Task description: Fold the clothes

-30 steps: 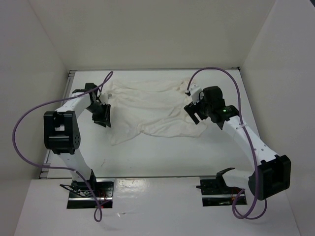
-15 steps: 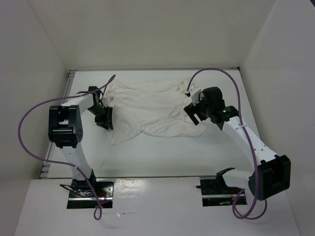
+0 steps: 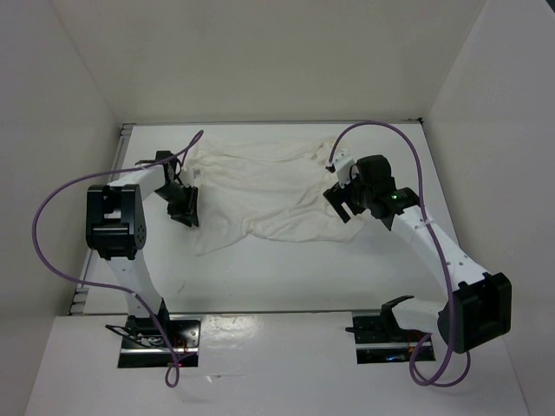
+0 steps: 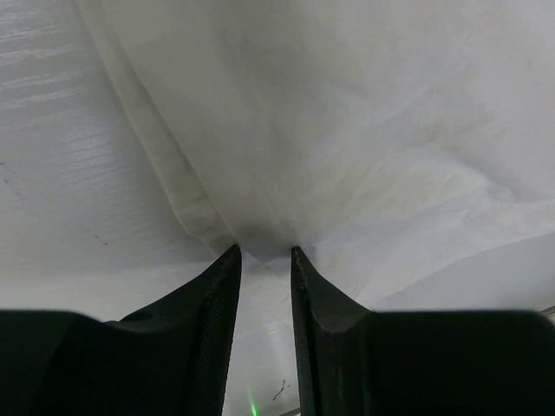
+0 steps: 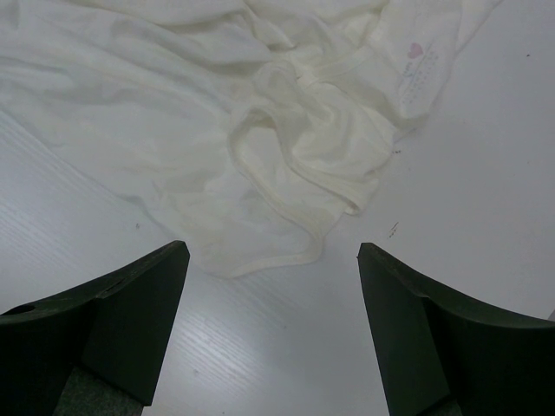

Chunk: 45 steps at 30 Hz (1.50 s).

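Note:
The clothes (image 3: 260, 191) are one wrinkled white garment spread across the far half of the table. My left gripper (image 3: 185, 211) is at its left edge. In the left wrist view the black fingertips (image 4: 227, 260) stand narrowly apart, and the clothes (image 4: 347, 104) bunch between them, with creases running out from my left gripper (image 4: 263, 250). My right gripper (image 3: 341, 201) hovers at the garment's right edge. In its wrist view the right gripper (image 5: 273, 247) is wide open over bare table, just short of the curled hem of the clothes (image 5: 286, 173). A faint printed label (image 5: 416, 65) shows near the neck.
White walls close in the table (image 3: 286, 277) on the left, back and right. Purple cables loop above both arms (image 3: 52, 208) (image 3: 414, 152). The two arm bases (image 3: 160, 334) (image 3: 381, 329) sit at the near edge.
The left arm's elbow swung inward and its cable rose, while its gripper stayed at the garment's left edge. The right arm barely moved. The cloth lies much as before.

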### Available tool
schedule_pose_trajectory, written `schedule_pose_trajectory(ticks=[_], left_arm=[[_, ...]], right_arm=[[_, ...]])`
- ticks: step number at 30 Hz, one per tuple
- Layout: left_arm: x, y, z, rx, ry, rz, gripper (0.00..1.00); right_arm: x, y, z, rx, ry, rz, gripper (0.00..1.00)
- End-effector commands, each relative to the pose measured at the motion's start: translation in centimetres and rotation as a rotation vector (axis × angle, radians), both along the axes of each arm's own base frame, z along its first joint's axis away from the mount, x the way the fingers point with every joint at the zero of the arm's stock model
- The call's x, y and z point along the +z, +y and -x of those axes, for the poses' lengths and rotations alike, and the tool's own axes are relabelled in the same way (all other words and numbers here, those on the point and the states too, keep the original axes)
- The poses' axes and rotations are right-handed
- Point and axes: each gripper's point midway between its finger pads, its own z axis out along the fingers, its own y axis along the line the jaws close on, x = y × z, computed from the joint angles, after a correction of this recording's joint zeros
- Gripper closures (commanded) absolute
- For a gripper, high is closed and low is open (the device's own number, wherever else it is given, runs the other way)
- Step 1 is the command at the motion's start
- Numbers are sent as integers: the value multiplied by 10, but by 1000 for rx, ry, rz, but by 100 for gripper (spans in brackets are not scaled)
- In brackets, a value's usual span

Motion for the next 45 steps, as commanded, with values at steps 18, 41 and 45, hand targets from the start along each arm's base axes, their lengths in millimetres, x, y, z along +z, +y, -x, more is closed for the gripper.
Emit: schedule_pose_trajectory(ticks=[18,41,45], left_arm=[[12,-6,-17,4,-50,43,69],[51,-5,-10,-41,-134,34,90],[59,-4,-7,-48,-153,22,90]], right_arm=[[9,3,-3,-2,-46,-34,13],[-25,3,-11,31,37,29,13],[-53,5,-25,30,95,64,13]])
